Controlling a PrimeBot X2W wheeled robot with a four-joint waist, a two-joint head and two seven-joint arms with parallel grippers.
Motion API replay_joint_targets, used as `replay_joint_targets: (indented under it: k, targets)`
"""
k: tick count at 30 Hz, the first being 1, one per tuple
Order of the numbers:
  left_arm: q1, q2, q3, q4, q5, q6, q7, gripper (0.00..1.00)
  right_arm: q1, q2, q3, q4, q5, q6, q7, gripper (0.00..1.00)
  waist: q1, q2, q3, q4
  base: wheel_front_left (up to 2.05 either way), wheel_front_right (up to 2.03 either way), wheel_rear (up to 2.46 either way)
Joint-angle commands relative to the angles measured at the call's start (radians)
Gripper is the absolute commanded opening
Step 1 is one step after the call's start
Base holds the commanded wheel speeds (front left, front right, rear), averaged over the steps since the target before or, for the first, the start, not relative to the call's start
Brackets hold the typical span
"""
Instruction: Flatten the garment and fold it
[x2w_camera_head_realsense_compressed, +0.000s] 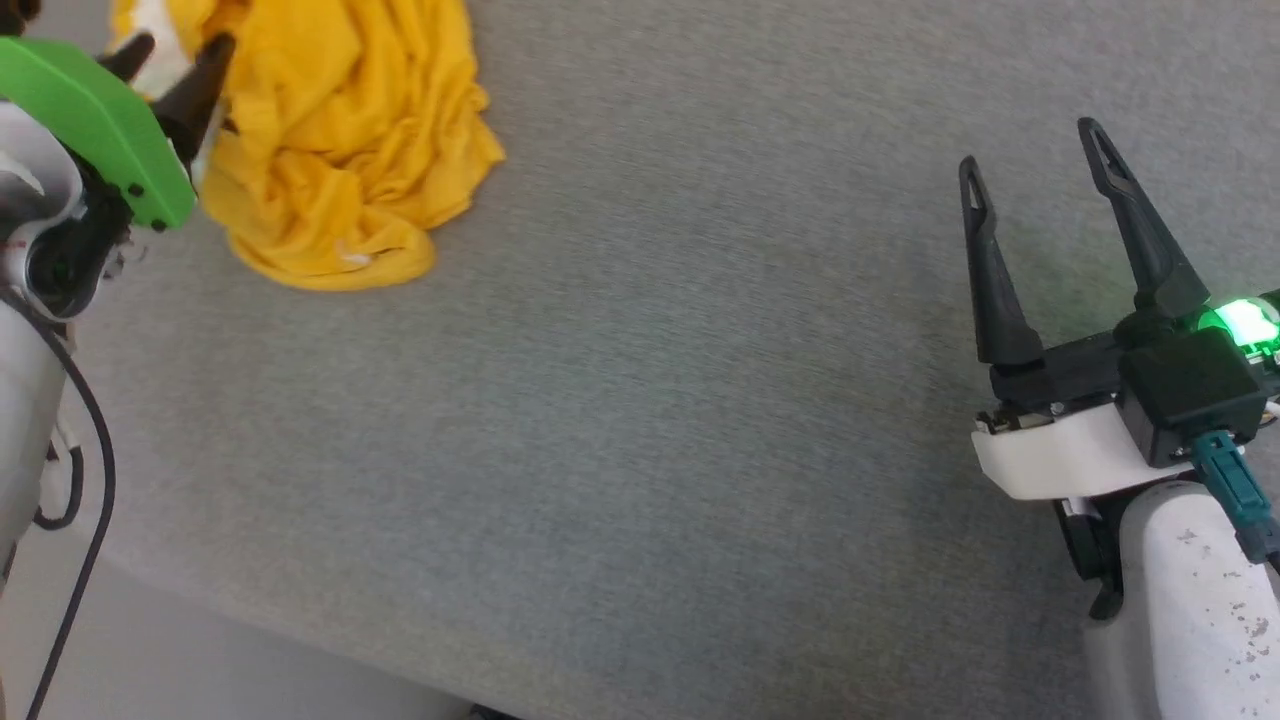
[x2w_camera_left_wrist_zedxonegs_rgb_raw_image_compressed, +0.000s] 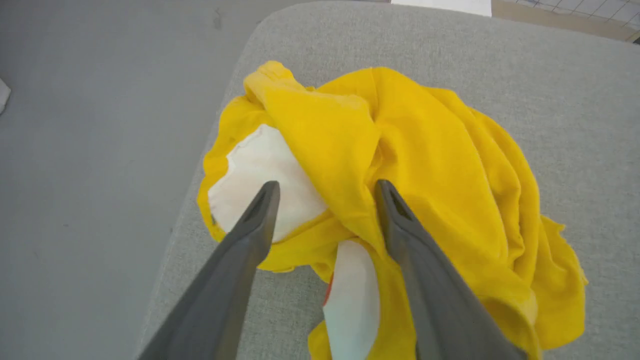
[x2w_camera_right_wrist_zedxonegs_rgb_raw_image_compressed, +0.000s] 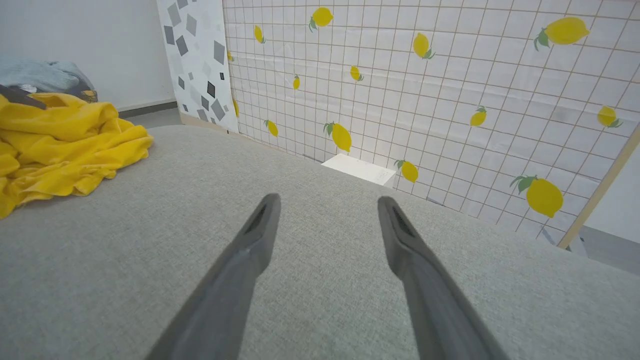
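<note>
The left gripper (x2w_camera_left_wrist_zedxonegs_rgb_raw_image_compressed: 326, 184) has its 2 fingers spread wide with nothing between them. They point down at the garment (x2w_camera_left_wrist_zedxonegs_rgb_raw_image_compressed: 425, 150), 1 tip over a white patch (x2w_camera_left_wrist_zedxonegs_rgb_raw_image_compressed: 260, 165) and the other over a yellow fold. Whether the tips touch the cloth or hang just above it, I cannot tell. The right gripper (x2w_camera_head_realsense_compressed: 1030, 145) is also wide and empty, low over the bare grey desk (x2w_camera_head_realsense_compressed: 640, 400) and well apart from the shirt.

The garment lies as a crumpled heap at the desk's far left corner, near the rounded edge, bunched and folded over itself.

As I judge it, the task has barely begun: nothing is flattened, no fold is made, and no grasp is taken yet. Spreading the shirt out, smoothing it and all the folding are left.

Much is hard to read. Of the print, 2 white patches and a sliver of red (x2w_camera_left_wrist_zedxonegs_rgb_raw_image_compressed: 327, 295) show; the rest is tucked inside. Sleeves, collar and hem cannot be told apart in the heap. In the head view the top edge cuts the shirt off and the left arm's green cover (x2w_camera_head_realsense_compressed: 90, 110) hides part of it.
</note>
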Motion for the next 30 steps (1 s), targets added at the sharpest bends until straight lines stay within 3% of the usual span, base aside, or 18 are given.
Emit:
replay_joint_targets:
  k: [1,5,6,8,15,30]
  targets:
    - [-0.010,0.012,-0.015,0.016,-0.021,-0.002,0.021,1.00,-0.016,-0.001,0.000,-0.010,-0.005,-0.002,0.002,1.00,-0.0001,0.0000,0.049,-0.052,0.00,0.00,0.00]
    - [-0.009,0.016,-0.035,0.061,-0.063,-0.002,0.052,1.00,-0.021,-0.001,0.002,-0.021,-0.004,-0.002,0.005,1.00,-0.0001,0.0000,0.059,-0.066,0.00,0.00,0.00]
    - [-0.008,0.016,-0.042,0.071,-0.070,-0.002,0.058,0.96,-0.021,-0.001,0.002,-0.023,-0.004,-0.002,0.006,1.00,-0.0001,0.0000,0.061,-0.069,0.00,0.00,0.00]
    - [-0.011,0.018,-0.050,0.082,-0.073,-0.002,0.045,0.00,-0.023,-0.001,0.001,-0.025,-0.005,-0.002,0.008,1.00,-0.0001,0.0000,0.062,-0.072,0.00,0.00,0.00]
    - [-0.033,0.050,-0.086,0.087,-0.074,-0.002,-0.020,0.00,-0.018,-0.001,-0.011,-0.014,0.002,-0.002,-0.001,1.00,-0.0001,0.0000,0.019,-0.067,0.00,0.00,0.00]
    - [-0.107,0.229,-0.143,-0.093,-0.019,-0.002,-0.078,0.00,0.047,-0.001,-0.073,0.099,0.119,-0.002,-0.090,1.00,-0.0001,0.0000,-0.233,-0.090,0.00,0.00,0.00]
